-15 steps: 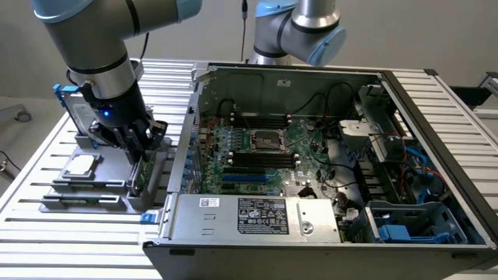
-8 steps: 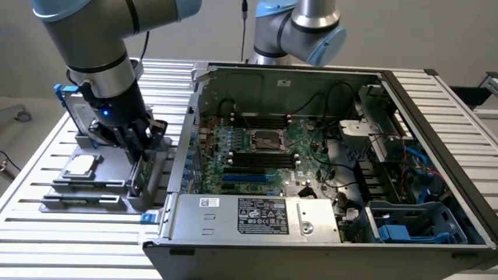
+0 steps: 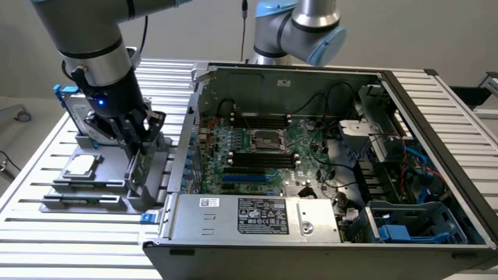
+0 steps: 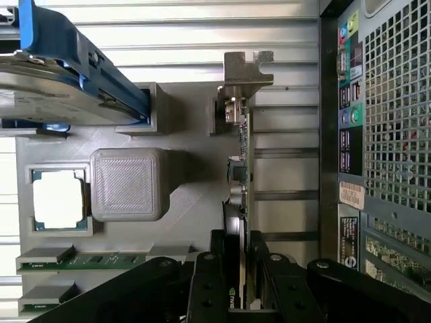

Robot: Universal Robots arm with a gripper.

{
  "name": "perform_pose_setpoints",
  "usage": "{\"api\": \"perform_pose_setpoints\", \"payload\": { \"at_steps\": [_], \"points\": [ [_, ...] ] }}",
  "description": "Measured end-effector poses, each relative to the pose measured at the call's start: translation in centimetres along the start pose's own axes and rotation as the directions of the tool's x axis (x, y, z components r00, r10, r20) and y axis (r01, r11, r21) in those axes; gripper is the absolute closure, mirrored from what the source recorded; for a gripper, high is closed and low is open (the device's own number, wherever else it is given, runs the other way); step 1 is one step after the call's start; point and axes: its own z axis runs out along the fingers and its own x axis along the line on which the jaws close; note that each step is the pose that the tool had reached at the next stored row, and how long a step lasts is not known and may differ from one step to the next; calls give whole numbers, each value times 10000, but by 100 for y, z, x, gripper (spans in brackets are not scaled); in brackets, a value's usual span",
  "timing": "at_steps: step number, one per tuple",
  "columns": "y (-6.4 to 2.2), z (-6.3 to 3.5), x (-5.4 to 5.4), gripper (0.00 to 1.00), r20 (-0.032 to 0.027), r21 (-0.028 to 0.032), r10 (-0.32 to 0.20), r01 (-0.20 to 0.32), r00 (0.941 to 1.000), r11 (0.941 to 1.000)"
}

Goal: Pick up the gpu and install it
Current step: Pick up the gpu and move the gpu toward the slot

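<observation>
- Gripper [image 3: 134, 153] [image 4: 238, 286]: lowered over the grey fixture [image 3: 109, 197] [image 4: 192, 134] at the exterior view's left; the jaws stand narrow, one finger [image 4: 205, 289] on each face of the gpu
- The gpu [image 3: 139, 169] [image 4: 241, 171]: stands on edge in the fixture, on the side nearest the computer case [image 3: 257, 219] [image 4: 390, 134]; its black shroud faces one finger and its green board the other; whether its lower edge has left the slot cannot be made out
- End bracket [image 4: 246, 70]: silver, at the end of the card away from the gripper
- Hard drive [image 3: 74, 105] [image 4: 54, 87]: silver with blue rails, propped at the fixture's far end in the exterior view
- Square chip [image 3: 81, 166] [image 4: 59, 199]: lies flat in its recess, apart from the card
- Computer case: lies open on the slatted table [image 3: 46, 239] [image 4: 202, 27], motherboard [image 3: 260, 154] exposed, just beside the fixture
- Second arm [image 3: 311, 29]: behind the case
</observation>
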Motion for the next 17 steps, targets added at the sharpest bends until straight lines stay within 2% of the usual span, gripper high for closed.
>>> {"api": "perform_pose_setpoints", "payload": {
  "at_steps": [3,17],
  "points": [
    [4,-87,-1,74,9,-17,-1,1,10000,10000],
    [36,-718,-4,74,8,-18,-1,1,10000,10000]
  ]
}}
